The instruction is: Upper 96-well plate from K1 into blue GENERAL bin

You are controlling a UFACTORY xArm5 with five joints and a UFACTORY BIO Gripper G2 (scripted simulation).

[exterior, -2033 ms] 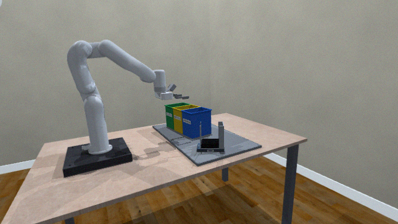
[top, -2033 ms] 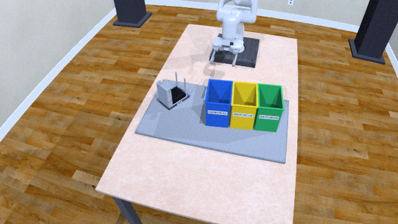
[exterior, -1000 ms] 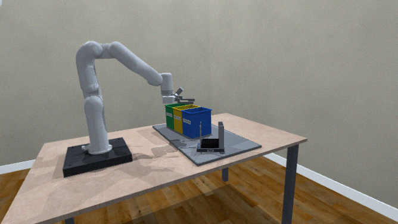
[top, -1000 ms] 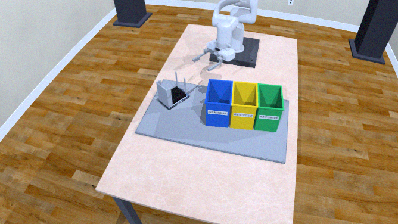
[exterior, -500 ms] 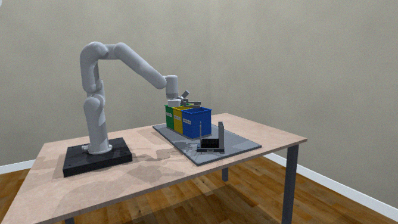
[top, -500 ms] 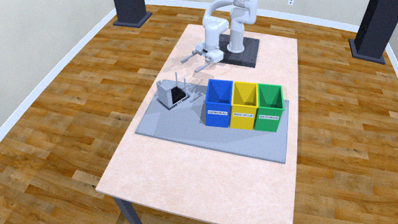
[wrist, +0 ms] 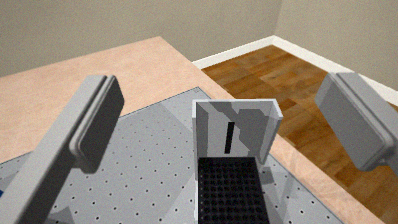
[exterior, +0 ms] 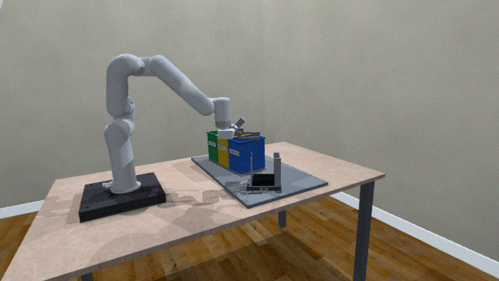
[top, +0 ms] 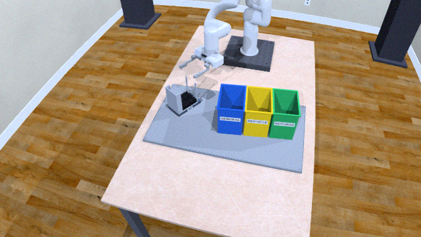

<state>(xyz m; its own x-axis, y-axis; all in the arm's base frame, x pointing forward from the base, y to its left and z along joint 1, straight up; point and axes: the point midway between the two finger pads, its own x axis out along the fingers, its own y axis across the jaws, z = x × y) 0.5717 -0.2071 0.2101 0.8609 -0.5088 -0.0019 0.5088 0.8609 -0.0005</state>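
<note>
Top view, at the far left: the stack rack K1 [top: 174,98] [exterior: 277,168] [wrist: 212,119] stands on the grey mat [top: 189,135] [exterior: 299,180] [wrist: 131,162], with the black upper plate [top: 188,100] [exterior: 262,180] [wrist: 230,192] seated between its uprights. I cannot make out the lower plate separately. If the next reach comes down off-line or turned against the rack, a finger could catch an upright or the tall wall and shove the whole stack. Gripping too low is the other risk, since it might lift both plates together.

Just right of K1 and nearer the arm's base, the fingers [top: 188,71] [exterior: 258,136] hang above and short of the rack. They are part-way open with a broad gap, hold nothing and touch nothing.

Further right stands the blue GENERAL bin [top: 230,127] [exterior: 248,155] [wrist: 1,194], upright, then the yellow bin [top: 256,130] [exterior: 223,158] and the green bin [top: 282,133] [exterior: 213,154], both upright and closely packed. A plate carried too low could strike the blue rim, and a tipping bin might take its neighbour along.

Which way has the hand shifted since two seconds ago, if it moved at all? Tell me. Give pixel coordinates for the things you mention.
Yes: in the top view, the hand [top: 186,71] [wrist: 220,122] moved away from the arm's black base plate [top: 265,64], toward the rack [top: 175,98].
</note>
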